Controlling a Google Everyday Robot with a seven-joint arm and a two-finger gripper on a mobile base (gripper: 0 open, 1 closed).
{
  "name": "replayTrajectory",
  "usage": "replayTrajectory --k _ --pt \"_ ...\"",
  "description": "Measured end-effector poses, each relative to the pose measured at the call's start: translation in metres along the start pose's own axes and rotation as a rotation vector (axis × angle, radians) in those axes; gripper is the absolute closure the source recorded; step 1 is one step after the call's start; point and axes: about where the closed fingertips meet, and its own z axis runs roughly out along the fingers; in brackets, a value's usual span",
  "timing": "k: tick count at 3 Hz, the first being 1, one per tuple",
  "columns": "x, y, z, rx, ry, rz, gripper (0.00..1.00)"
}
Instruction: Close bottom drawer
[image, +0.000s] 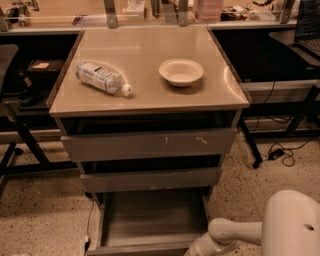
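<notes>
The bottom drawer (150, 220) is a shallow grey-brown tray pulled far out at the foot of the cabinet, with nothing in it. Its flat front edge (140, 247) runs along the bottom of the view. Above it sit the mid-width drawer front (150, 179) and the widest drawer front (150, 144) with pale scratches. My white arm (235, 232) reaches in from the lower right toward the drawer's front right corner. The gripper (197, 250) is at the bottom edge of the view, mostly cut off.
On the cabinet top (150, 95) lie a plastic bottle (102, 77) on its side and a white bowl (181, 71). Dark desks stand left and right, with a desk leg (250, 145) and cables (280, 152) on the speckled floor at right.
</notes>
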Motion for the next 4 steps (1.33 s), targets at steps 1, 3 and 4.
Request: replayTrajectory --k 1,3,4 --pt "0.0 0.0 0.0 0.0 0.0 0.0 0.59" --pt "0.0 0.0 0.0 0.0 0.0 0.0 0.13" --pt "0.0 0.0001 0.0001 0.0 0.0 0.0 0.0"
